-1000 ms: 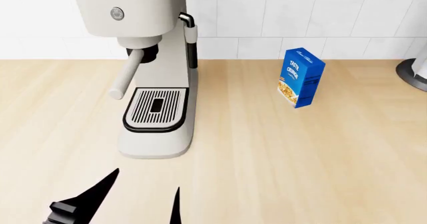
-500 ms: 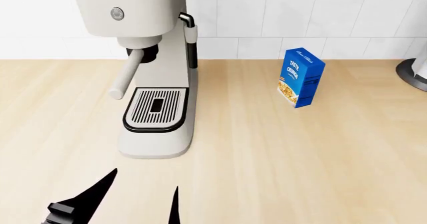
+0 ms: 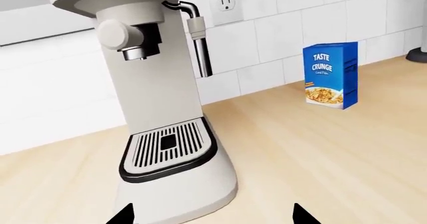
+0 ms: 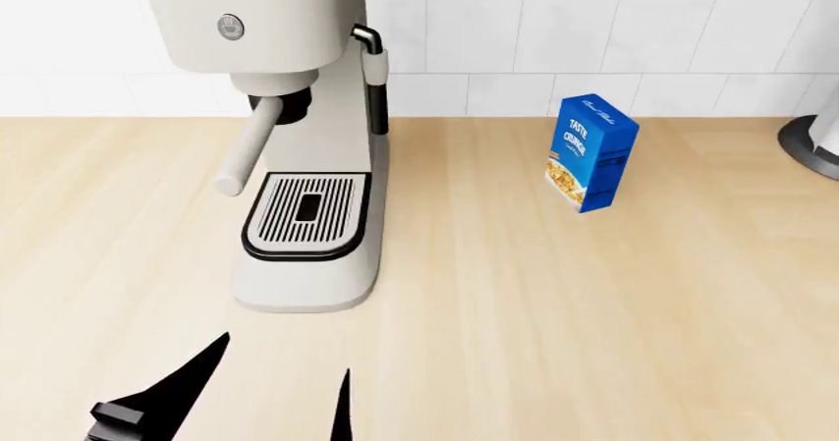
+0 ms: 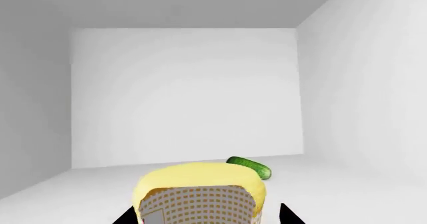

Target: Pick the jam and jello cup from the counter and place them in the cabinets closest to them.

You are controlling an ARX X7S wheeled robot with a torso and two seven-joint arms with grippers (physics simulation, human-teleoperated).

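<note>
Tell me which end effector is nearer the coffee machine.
Left. The left end effector hovers just in front of the coffee machine; the right end effector is inside a white cabinet, the machine nowhere in its view.

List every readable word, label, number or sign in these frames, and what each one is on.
"TASTE CRUNGE": large white letters on the blue cardboard box, left wrist view.
Small line beneath it: too blurred to read.
Script at the box top, head view: unreadable.
Round emblem on the coffee machine: a logo, no legible text.
Checkered label on the yellow jar: no readable text.
</note>
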